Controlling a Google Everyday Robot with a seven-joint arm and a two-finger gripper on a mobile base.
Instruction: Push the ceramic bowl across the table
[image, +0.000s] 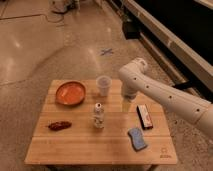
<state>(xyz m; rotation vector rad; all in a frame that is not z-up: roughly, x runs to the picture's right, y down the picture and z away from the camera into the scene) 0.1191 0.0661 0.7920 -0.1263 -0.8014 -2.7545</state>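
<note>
Table (75, 150), glossy orange bowl (70, 93), gripper (125, 107) near cup (103, 85)

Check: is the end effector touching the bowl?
No: the end effector hangs right of the cup, with the cup between it and the bowl.

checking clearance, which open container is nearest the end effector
The translucent cup, beside the end effector over the table's far side; the ceramic bowl lies farther away.

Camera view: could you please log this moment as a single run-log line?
bowl at table back-left corner | gripper over table, right of cup, apart from bowl | push not yet started
</note>
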